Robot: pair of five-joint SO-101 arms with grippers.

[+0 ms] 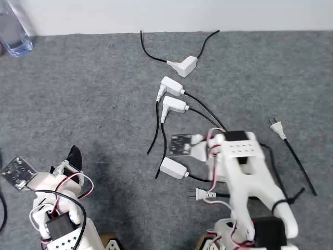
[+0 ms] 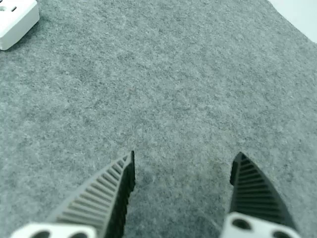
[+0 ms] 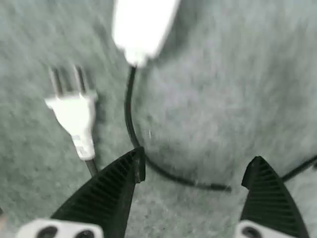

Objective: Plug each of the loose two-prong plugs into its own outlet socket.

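The right end effector [image 3: 198,161] hangs with its fingers apart and empty over a black cord [image 3: 128,109]. A loose white plug [image 3: 74,111] lies just beside it, at 5 o'clock on the table [image 1: 78,94]. A second plug [image 1: 276,126] lies at 3 o'clock, and the nearest socket [image 1: 173,167] at 6. The left end effector [image 2: 183,163], also apart, hovers over bare felt at 8 o'clock.

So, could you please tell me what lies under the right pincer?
Under the open right pincer lies grey mat crossed by a black cord running to a white outlet socket; a loose two-prong plug lies beside. From above, the arm covers the cord's other end.
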